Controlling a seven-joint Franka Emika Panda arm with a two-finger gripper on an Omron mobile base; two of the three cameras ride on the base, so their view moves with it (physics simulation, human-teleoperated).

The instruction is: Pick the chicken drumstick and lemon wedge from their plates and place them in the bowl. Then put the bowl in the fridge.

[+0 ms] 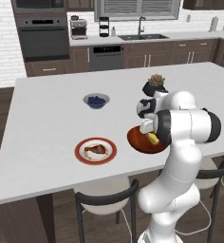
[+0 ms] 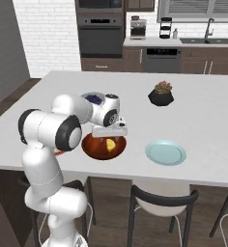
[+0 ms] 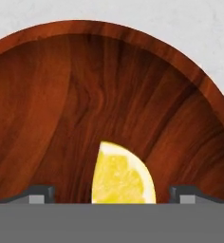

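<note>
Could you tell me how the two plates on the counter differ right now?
The white plate with a red-brown rim holds the chicken drumstick; the pale light-blue plate is bare. The rimmed plate lies left of the wooden bowl, the blue one to its right. Both are round, flat and rest on the white counter.

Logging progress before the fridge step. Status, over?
Gripper open over bowl. Lemon wedge lies in bowl. Chicken drumstick on red-rimmed plate. Nothing blocking.
</note>
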